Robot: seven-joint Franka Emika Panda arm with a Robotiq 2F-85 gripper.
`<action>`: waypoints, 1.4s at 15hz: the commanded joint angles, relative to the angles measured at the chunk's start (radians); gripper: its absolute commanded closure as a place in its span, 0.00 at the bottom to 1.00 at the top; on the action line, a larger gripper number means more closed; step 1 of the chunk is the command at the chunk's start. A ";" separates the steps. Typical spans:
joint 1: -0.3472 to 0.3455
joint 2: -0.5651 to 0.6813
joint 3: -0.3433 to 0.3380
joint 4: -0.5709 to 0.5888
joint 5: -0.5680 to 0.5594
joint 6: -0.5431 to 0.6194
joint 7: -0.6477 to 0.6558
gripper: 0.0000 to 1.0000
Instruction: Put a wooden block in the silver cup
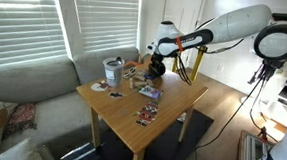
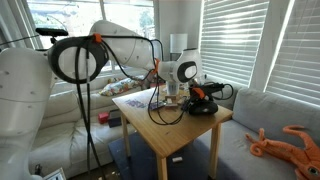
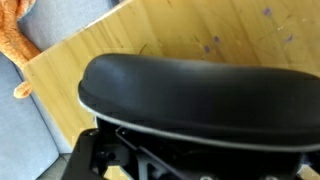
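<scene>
Right up against the wrist camera, a dark rounded shape with a pale edge filled the lower frame. It was most likely the black bowl (image 3: 200,90), and it hid the fingers completely, so I could not tell whether the pincer (image 1: 156,64) was apart or together, or whether it carried anything. Just beyond it ran the bare wooden tabletop (image 3: 150,30), and past its corner an orange plush toy (image 3: 12,35) peeked in. In an exterior view the arm reached in low over the far corner of the table, with the pincer hanging among the small clutter there. Printed cards (image 1: 146,113) lay scattered nearer the front edge. The silver cup (image 1: 112,66) stood upright toward the opposite far corner, apart from the pincer, with clutter between them. Its inside could be seen only in part from here. Small light wooden blocks could be picked out on the table near the cup. By my reading, the job looked early. Nothing showed a block secured, so the grasp, the carry across and the drop into the cup all seemed left to do. Behind it all sat the grey sofa (image 1: 23,83) and the window blinds (image 1: 27,13).
</scene>
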 commanded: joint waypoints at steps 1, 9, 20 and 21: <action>-0.011 0.003 0.001 -0.022 -0.009 0.018 0.021 0.49; -0.043 -0.107 0.107 -0.034 0.144 -0.079 -0.151 1.00; -0.019 -0.265 0.091 -0.024 0.215 -0.511 -0.588 0.74; -0.011 -0.273 0.087 -0.038 0.206 -0.501 -0.602 0.73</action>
